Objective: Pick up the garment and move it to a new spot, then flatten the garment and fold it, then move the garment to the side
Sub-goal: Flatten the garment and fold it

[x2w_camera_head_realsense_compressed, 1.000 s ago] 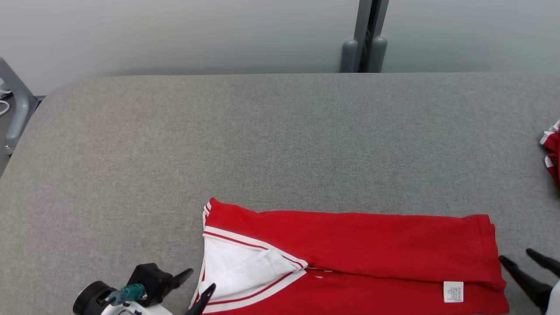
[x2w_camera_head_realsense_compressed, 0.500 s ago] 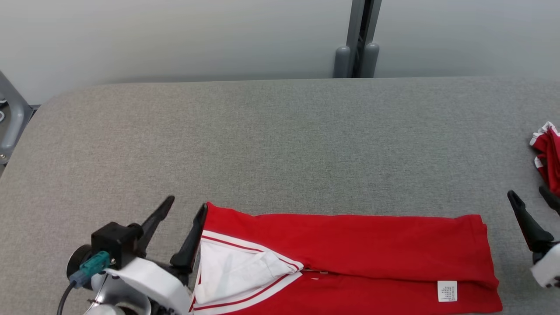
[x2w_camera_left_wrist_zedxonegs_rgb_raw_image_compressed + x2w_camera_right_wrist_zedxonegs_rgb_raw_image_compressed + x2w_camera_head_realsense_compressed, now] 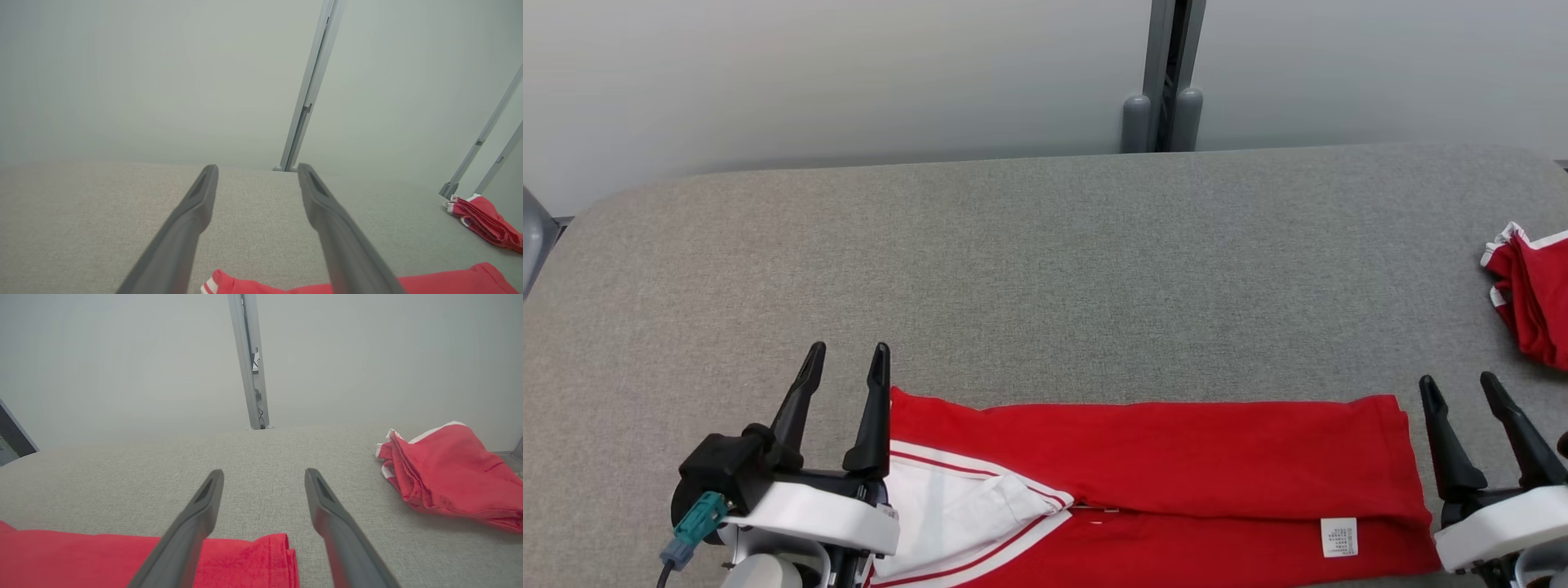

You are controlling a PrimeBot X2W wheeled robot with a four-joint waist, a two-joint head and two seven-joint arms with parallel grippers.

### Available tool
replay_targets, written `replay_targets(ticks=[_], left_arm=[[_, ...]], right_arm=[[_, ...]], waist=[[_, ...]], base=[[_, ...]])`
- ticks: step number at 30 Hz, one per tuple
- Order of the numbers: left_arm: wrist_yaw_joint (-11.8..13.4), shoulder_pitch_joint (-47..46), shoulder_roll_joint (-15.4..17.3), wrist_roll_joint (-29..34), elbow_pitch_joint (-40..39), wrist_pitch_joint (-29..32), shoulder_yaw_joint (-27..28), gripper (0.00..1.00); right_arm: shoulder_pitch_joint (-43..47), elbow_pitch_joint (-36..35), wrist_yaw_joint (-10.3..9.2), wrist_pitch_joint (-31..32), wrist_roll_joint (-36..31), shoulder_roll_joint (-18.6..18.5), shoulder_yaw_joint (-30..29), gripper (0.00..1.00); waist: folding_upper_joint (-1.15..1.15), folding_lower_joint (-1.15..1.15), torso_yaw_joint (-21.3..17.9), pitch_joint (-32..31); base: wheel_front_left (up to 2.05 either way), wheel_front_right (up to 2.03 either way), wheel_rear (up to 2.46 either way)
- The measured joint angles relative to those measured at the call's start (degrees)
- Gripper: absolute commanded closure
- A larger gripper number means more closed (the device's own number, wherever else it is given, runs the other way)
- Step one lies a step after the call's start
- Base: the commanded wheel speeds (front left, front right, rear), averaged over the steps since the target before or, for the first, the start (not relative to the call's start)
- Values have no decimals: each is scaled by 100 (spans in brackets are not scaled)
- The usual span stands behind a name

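Left claw (image 3: 848,351) and right claw (image 3: 1456,380) stand released and empty at either end of the folded garment (image 3: 1160,457) on the counter (image 3: 1045,269).

The garment (image 3: 1176,457) lies stretched sideways on the table (image 3: 1045,269), along its near edge. The left hand (image 3: 848,351) sits just beside the garment's left end, fingers pointing away over the table. The right hand (image 3: 1458,382) sits just beside the garment's right end, apart from it. A tag (image 3: 1339,536) lies on the garment near that right end. A second garment (image 3: 1535,302) lies on the table behind and right of the garment, well apart. A post (image 3: 1164,82) stands behind the table, beyond the garment's middle.
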Motion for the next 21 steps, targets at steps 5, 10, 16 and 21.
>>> replay_targets(ticks=[5,10,16,21], left_arm=[[-171,155,-264,333,154,-23,250,0],[-365,238,-453,599,197,-24,470,0],[-542,217,-541,856,270,-23,572,0],[-635,183,-593,995,300,-24,638,0]], right_arm=[[197,-16,0,0,-257,325,-152,0],[235,37,0,0,-331,422,-254,0],[234,445,0,0,-275,483,-382,0],[171,948,0,-1,-13,628,-376,0]], waist=[[0,0,-17,35],[0,0,1,86],[0,0,60,152],[0,0,115,214]], base=[[0,0,0],[0,0,0],[0,0,0],[0,0,0]])
